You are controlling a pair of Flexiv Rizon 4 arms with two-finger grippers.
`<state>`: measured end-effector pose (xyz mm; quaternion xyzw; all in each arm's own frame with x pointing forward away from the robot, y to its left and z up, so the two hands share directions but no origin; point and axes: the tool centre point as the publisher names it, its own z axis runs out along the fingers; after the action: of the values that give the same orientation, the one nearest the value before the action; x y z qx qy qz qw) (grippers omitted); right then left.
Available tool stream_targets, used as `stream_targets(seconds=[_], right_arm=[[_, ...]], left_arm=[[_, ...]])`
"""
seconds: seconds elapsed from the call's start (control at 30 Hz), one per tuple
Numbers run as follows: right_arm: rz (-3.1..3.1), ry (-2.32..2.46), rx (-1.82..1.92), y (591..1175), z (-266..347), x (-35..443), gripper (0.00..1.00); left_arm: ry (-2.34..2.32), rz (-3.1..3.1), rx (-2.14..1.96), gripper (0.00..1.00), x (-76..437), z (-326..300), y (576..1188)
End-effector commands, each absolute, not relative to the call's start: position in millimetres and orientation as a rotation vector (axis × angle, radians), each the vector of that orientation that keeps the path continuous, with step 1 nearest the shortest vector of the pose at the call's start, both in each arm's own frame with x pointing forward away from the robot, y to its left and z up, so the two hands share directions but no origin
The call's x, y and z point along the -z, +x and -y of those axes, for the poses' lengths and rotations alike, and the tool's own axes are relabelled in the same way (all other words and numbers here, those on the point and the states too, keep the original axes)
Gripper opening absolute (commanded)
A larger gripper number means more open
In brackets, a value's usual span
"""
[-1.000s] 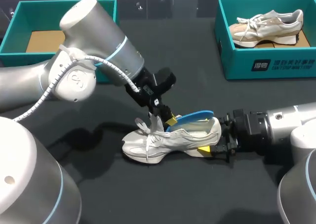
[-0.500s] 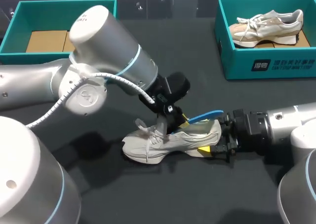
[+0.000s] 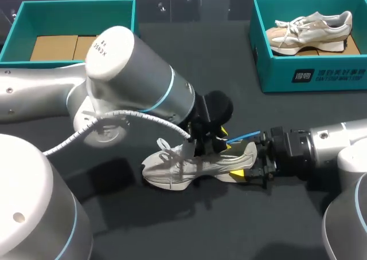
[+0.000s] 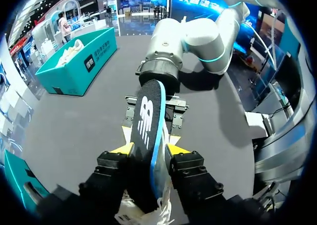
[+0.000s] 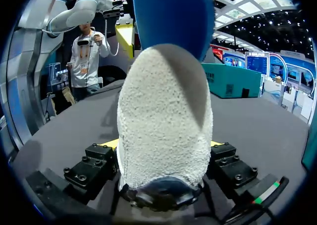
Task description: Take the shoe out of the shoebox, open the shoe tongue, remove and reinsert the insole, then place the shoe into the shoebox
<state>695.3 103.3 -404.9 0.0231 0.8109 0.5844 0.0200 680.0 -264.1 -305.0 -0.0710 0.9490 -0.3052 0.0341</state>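
A white shoe (image 3: 183, 167) lies on its sole on the dark table, toe to the left. My left gripper (image 3: 217, 145) sits right over its opening. The blue-edged black insole (image 4: 148, 116) lies slantwise between the parted fingers of this open gripper (image 4: 150, 149), its rear end (image 3: 243, 136) sticking out over the heel. My right gripper (image 3: 249, 167) is shut on the shoe's heel (image 5: 166, 121), one finger on each side (image 5: 164, 144). The insole's blue underside (image 5: 168, 17) rises above the heel.
A teal shoebox (image 3: 321, 75) stands at the back right with a beige shoe (image 3: 309, 31) in it. Another teal box (image 3: 74, 3) with a cardboard floor stands at the back left. My left arm's big elbow hangs over the table's middle left.
My left arm swung right, tipping the insole from steeply raised to nearly level over the heel. Its fingers have spread apart. The right arm and shoe stayed put.
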Motion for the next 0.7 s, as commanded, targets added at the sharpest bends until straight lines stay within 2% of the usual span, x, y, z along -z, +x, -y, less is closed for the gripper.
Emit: stream_targets(seconds=[0.03, 0.7], right_arm=[[-2.519, 0.072, -1.809, 695.0, -104.4, 405.6, 0.0], [-2.519, 0.072, -1.809, 695.0, -104.4, 405.6, 0.0]], left_arm=[[-0.217, -2.866, 0.942, 0.42, 309.3, 265.6, 677.2], [-0.076, -2.75, 0.955, 0.42, 329.6, 280.5, 687.5]])
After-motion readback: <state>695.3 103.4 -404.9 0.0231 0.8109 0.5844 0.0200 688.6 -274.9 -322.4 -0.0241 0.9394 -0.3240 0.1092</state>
